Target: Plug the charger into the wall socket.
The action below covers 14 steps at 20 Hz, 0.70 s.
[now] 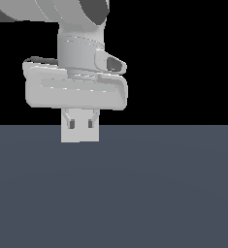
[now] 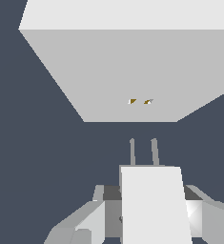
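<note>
Flat even synthetic light, sharp renders, no cast shadows, no glare, black backdrop.

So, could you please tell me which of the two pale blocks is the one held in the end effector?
The charger, the small off-white block with two prongs, sits in the end effector. The wall socket is the larger plate with two small holes, standing free ahead of the prongs.
</note>
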Available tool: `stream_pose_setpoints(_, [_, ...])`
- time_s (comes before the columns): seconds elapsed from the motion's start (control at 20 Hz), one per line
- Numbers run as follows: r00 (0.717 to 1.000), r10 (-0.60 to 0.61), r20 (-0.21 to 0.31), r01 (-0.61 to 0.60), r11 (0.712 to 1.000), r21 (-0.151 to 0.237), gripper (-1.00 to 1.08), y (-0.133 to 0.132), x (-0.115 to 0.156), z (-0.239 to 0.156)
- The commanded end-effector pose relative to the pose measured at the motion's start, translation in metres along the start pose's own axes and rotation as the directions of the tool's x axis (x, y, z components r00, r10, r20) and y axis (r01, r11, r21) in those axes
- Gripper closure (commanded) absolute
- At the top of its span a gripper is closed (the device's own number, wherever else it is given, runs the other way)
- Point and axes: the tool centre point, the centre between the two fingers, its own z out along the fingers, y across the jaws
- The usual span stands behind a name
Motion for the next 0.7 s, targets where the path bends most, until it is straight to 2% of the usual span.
stream_pose_setpoints(0.0, [1.000,0.000,0.000,0.000,1.000,0.000,1.08,0.000,0.006,0.002])
stream_pose_setpoints(0.35, [1.000,0.000,0.000,0.000,1.000,-0.001,1.08,0.000,0.031,0.010])
stream_pose_setpoints(0.65, [1.000,0.000,0.000,0.000,1.000,0.000,1.08,0.000,0.041,0.013])
